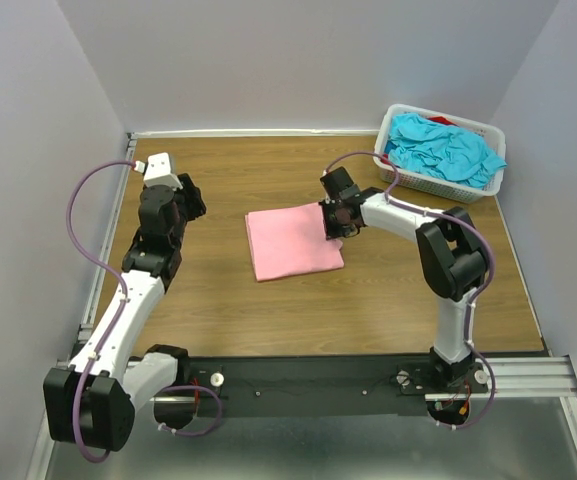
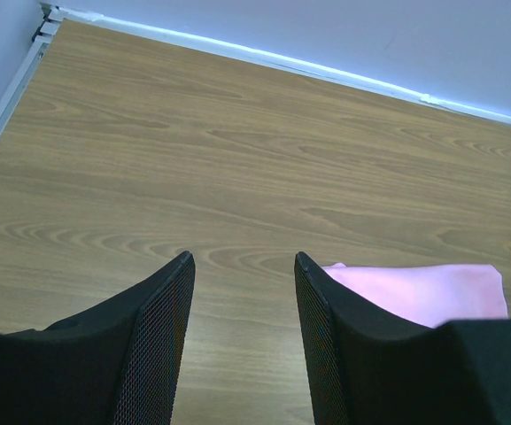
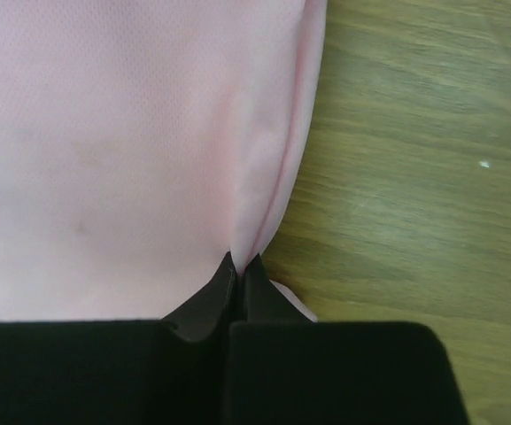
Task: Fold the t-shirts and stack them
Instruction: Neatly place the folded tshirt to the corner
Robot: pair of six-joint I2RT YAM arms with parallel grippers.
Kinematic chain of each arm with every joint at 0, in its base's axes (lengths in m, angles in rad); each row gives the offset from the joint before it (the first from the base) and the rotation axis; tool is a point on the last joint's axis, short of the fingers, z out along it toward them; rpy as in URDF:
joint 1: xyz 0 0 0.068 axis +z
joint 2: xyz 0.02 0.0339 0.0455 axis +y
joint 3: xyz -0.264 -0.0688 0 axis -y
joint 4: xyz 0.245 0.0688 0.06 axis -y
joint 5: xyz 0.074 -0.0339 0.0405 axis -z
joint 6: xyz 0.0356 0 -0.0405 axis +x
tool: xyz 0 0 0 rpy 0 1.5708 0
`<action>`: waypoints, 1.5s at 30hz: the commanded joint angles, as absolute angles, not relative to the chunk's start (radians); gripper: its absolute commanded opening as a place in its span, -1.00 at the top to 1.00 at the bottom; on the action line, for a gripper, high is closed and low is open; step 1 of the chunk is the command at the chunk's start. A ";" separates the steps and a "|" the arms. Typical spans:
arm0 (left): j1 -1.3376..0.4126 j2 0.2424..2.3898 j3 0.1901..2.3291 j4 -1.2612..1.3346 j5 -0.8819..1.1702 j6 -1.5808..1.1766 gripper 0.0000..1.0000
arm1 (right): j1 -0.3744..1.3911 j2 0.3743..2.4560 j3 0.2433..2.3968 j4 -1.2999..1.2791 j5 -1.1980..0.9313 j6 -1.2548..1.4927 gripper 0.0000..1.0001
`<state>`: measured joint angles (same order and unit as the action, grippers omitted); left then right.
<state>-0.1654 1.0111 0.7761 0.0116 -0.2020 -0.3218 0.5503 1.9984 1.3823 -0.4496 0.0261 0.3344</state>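
Nearest to us, on the left, our left hand (image 2: 244,261) hangs over the desk (image 1: 268,320) with its fingers standing well apart and nothing between them. It is off to the left of the cloth, and we judge it is held there to be out of the other arm's way while it can reach the shirt's left side when wanted. In the middle of the desk lies the pink t-shirt (image 1: 290,242), folded into a flat, roughly square packet, so we reckon the folding of this one is nearly done. At its right edge our right hand (image 3: 240,261) has its fingers pinched together on the cloth: the wrist view shows the tips meeting on a small ridge of the layered edge, low against the desk. We take this grip on the edge, not the middle, as a way to lift or drag the packet without opening the fold, though so thin a pinch may catch only the top layer. Farthest away, in the right rear corner, the white basket (image 1: 433,186) holds the crumpled turquoise t-shirts (image 1: 443,148) with a bit of red cloth (image 1: 446,121) behind them, all unfolded, so we think most of the task is left
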 commanded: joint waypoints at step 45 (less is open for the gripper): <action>-0.229 1.098 0.819 -0.080 -0.408 -0.311 -0.15 | -0.262 1.983 1.238 -0.153 0.897 -0.371 0.95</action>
<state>-0.2333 1.0874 0.7803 -0.0727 -0.3897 -0.3176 -0.2340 1.9594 1.1824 -0.2195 0.8597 -0.3214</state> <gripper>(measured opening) 0.576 0.024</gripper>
